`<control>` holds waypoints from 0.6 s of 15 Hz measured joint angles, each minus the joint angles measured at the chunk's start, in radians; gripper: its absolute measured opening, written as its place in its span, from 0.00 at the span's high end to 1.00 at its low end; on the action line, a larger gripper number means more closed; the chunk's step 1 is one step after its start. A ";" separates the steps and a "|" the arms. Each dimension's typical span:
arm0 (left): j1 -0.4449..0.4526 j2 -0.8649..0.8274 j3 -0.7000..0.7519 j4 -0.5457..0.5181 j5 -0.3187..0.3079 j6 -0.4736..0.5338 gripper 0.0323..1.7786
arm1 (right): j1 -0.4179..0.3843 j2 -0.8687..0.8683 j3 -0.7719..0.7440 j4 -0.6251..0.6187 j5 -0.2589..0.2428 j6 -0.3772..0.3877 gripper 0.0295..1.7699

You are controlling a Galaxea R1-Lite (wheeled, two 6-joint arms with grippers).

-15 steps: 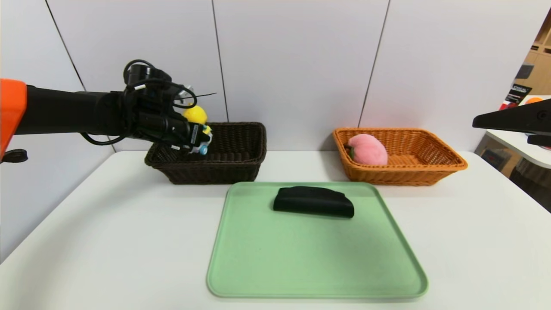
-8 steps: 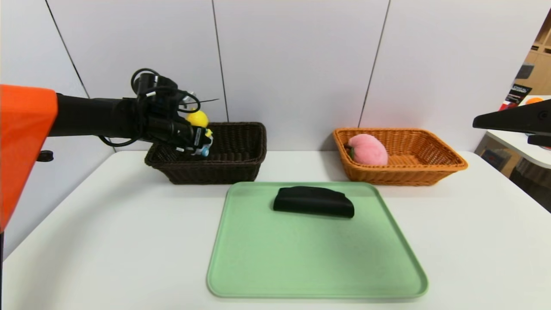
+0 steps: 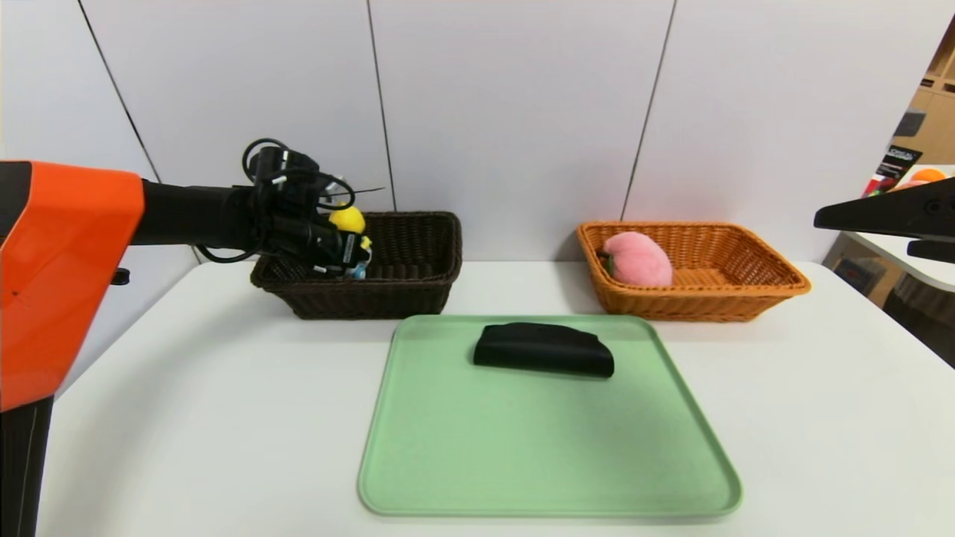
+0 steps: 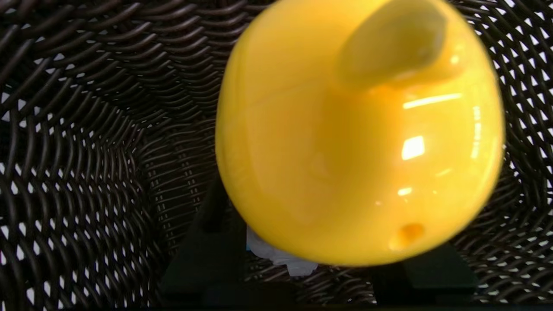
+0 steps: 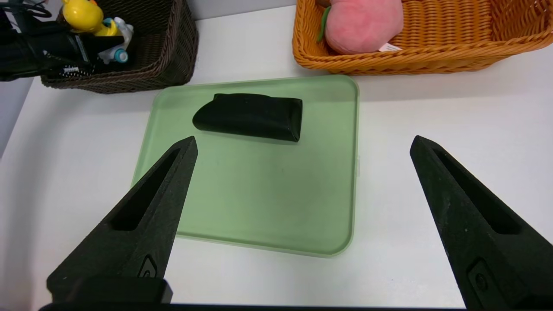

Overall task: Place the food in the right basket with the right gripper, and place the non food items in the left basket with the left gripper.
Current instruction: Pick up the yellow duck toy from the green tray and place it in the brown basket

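**Duck toy over the dark basket, pouch left**

Head view: the left gripper (image 3: 357, 257) pinches the duck toy (image 3: 348, 221) inside the dark brown basket (image 3: 418, 287). The plush peach (image 3: 636, 259) already lies in the orange-tan basket (image 3: 746, 294); the black pouch (image 3: 543, 349) waits on the green tray (image 3: 522, 462).

Left wrist view: the duck toy (image 4: 358, 134) hangs above the basket weave.

Right wrist view: the right gripper (image 5: 302, 207) hovers spread wide and empty to the right of the tray.

You see a glossy plastic duck toy (image 4: 358, 142), a woven dark wicker basket (image 3: 406, 287), a plush peach (image 3: 638, 259) and a smooth matt green tray (image 3: 522, 447).
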 joint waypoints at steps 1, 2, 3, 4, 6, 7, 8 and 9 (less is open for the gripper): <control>0.001 0.010 -0.010 0.001 0.000 -0.001 0.59 | -0.005 0.000 0.000 0.000 0.001 0.000 0.04; 0.001 0.018 -0.018 0.002 0.001 -0.003 0.59 | -0.008 0.000 0.000 0.000 0.004 0.000 0.04; 0.000 0.025 -0.024 0.003 0.001 -0.005 0.59 | -0.010 0.000 0.000 0.000 0.006 0.000 0.04; 0.000 0.030 -0.027 0.003 0.001 -0.007 0.59 | -0.013 0.001 0.000 0.000 0.007 0.000 0.04; 0.001 0.037 -0.030 0.004 0.002 -0.006 0.59 | -0.014 0.004 0.000 -0.001 0.014 -0.001 0.04; 0.001 0.040 -0.030 0.004 0.001 -0.007 0.59 | -0.015 0.005 0.001 -0.001 0.019 0.000 0.04; 0.001 0.041 -0.030 0.004 0.001 -0.007 0.59 | -0.016 0.006 0.000 -0.002 0.020 0.000 0.04; 0.001 0.042 -0.031 0.004 0.001 -0.006 0.59 | -0.017 0.008 0.000 -0.002 0.021 0.000 0.04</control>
